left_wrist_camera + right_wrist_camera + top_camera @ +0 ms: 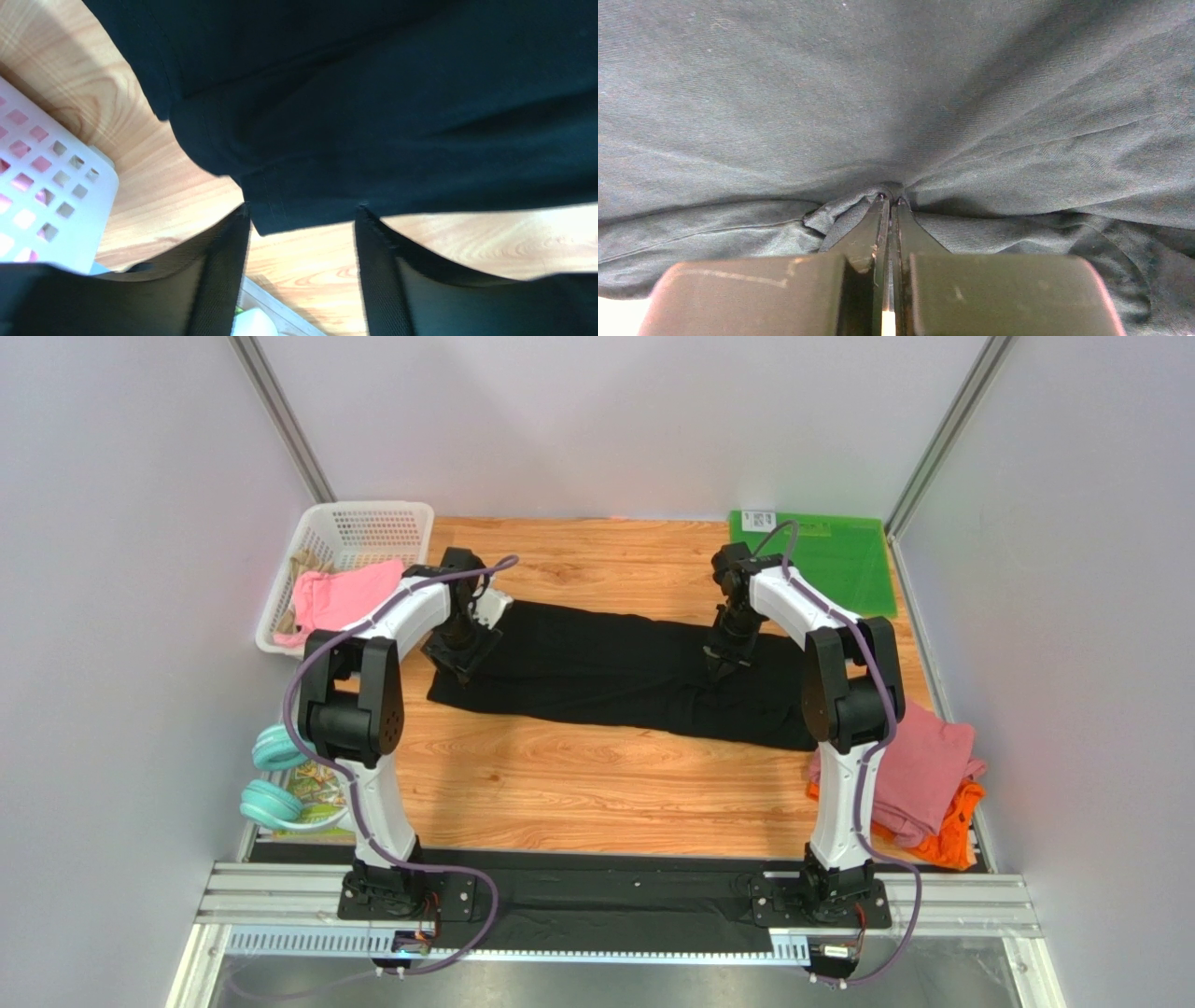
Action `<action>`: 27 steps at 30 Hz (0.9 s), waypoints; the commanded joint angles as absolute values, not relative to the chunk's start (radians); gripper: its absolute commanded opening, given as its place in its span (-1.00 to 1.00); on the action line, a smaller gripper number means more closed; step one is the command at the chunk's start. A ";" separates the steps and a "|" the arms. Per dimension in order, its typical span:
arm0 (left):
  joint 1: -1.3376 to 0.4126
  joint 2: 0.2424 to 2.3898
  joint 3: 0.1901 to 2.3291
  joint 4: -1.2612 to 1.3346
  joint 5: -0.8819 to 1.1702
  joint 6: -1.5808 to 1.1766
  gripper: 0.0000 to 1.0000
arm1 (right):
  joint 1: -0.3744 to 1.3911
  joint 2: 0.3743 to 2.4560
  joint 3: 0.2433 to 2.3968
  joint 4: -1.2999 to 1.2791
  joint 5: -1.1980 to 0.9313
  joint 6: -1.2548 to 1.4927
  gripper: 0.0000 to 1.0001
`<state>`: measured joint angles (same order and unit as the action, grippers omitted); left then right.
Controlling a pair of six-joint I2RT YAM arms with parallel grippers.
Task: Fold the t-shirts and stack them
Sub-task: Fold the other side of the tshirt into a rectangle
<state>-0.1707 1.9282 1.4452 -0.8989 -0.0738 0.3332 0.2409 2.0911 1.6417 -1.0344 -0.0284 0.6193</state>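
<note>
The black t-shirt [617, 672] lies as a long folded band across the middle of the table. My left gripper [463, 637] is at its left end. In the left wrist view my left gripper [302, 210] is open, and the shirt's hem [386, 105] lies just at its fingertips, not clamped. My right gripper [723, 655] is on the band's right part. In the right wrist view my right gripper [890, 199] is shut on a pinched fold of the black cloth [878, 91]. A dusty-pink shirt [919, 763] lies on an orange shirt [961, 833] at the right edge.
A white basket [351, 521] at the back left holds a pink cloth [344, 595]; its wall shows in the left wrist view [42, 203]. A green mat [828, 560] lies at the back right. Teal headphones [274, 784] sit at the left edge.
</note>
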 commanded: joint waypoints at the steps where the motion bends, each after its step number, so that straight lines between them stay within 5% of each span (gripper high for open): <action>1: -0.164 1.948 1.502 -0.885 -0.086 0.305 0.04 | 0.241 2.060 1.632 -1.014 -0.032 0.606 -1.00; 7: -0.164 1.944 1.522 -0.896 -0.075 0.301 -0.61 | 0.239 2.054 1.626 -1.014 -0.031 0.606 -1.00; 14: -0.163 1.917 1.528 -0.903 -0.090 0.310 -0.98 | 0.238 2.052 1.626 -1.011 -0.031 0.604 -1.00; 27: -0.149 1.977 1.692 -0.942 -0.156 0.334 -1.00 | 0.227 2.033 1.677 -1.039 -0.025 0.597 -1.00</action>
<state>-0.1574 1.9572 1.6196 -0.9180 -0.1280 0.3199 0.2367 2.0903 1.6375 -1.0348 -0.0284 0.6121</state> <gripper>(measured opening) 0.003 0.008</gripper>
